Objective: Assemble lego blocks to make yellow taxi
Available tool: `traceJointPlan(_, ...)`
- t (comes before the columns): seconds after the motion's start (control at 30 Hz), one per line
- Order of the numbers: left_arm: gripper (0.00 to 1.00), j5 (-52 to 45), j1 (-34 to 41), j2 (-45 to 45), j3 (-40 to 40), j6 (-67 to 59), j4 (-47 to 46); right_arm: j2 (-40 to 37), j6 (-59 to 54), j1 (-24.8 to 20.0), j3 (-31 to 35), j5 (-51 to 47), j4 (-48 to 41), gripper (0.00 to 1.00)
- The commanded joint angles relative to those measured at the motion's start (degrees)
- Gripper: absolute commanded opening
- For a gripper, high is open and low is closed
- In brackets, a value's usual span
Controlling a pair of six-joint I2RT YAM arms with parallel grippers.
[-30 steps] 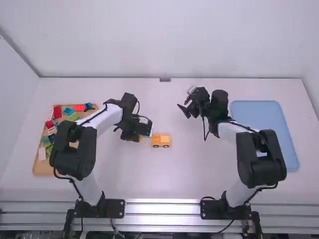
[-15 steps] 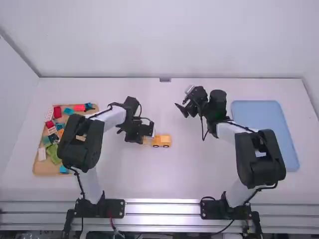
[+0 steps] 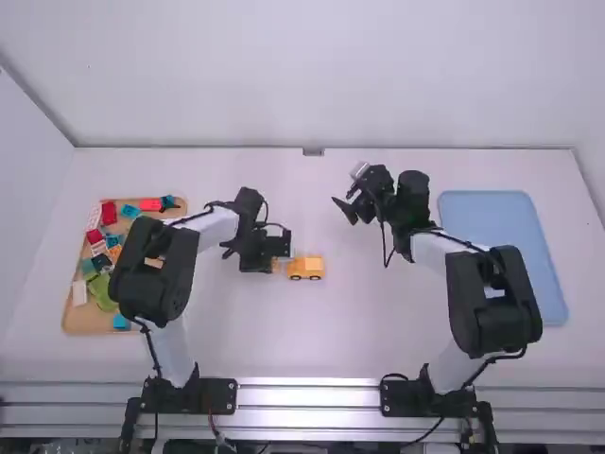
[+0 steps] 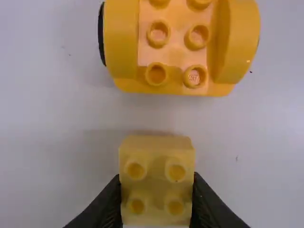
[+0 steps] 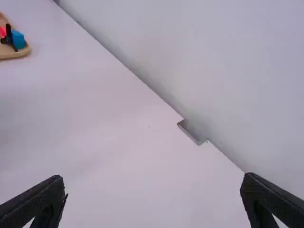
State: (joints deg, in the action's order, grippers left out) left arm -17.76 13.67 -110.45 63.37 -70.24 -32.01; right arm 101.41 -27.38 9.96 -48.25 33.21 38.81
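1. The left gripper was just beside the taxi base, left of the middle of the tabletop. Its fingers were closed on the sides of a small yellow block with four studs facing the wrist camera.
2. The taxi base, a yellow-orange piece with dark wheels, stood upright on the tabletop. The left wrist view showed rows of studs between its raised yellow sides, and a gap between it and the gripped block; the two were near each other but not joined.
3. The right gripper was over the tabletop, farther from the arm bases than the taxi base and well apart from it. Its fingers were wide open, with nothing between them.
4. A wooden tray sat at the far left, holding loose red, green, blue and white blocks, partly hidden by the left arm.
5. A blue tray lay at the far right, partly behind the right arm.
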Motion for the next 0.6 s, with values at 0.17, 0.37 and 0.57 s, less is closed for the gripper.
traceJointPlan(0.17,0.99,-0.2,-0.2,0.1,4.2,0.4,-7.0,0.0,0.2,-0.3,0.3,0.1,0.0,0.98)
traceJointPlan(0.37,0.99,-6.2,-1.1,2.4,10.1,0.4,-13.8,0.0,0.2,-0.3,0.3,0.2,-0.5,0.98)
traceJointPlan(0.57,0.99,-14.7,-4.7,2.5,8.8,8.7,-9.7,0.0,0.1,-0.3,0.4,0.1,-2.1,0.98)
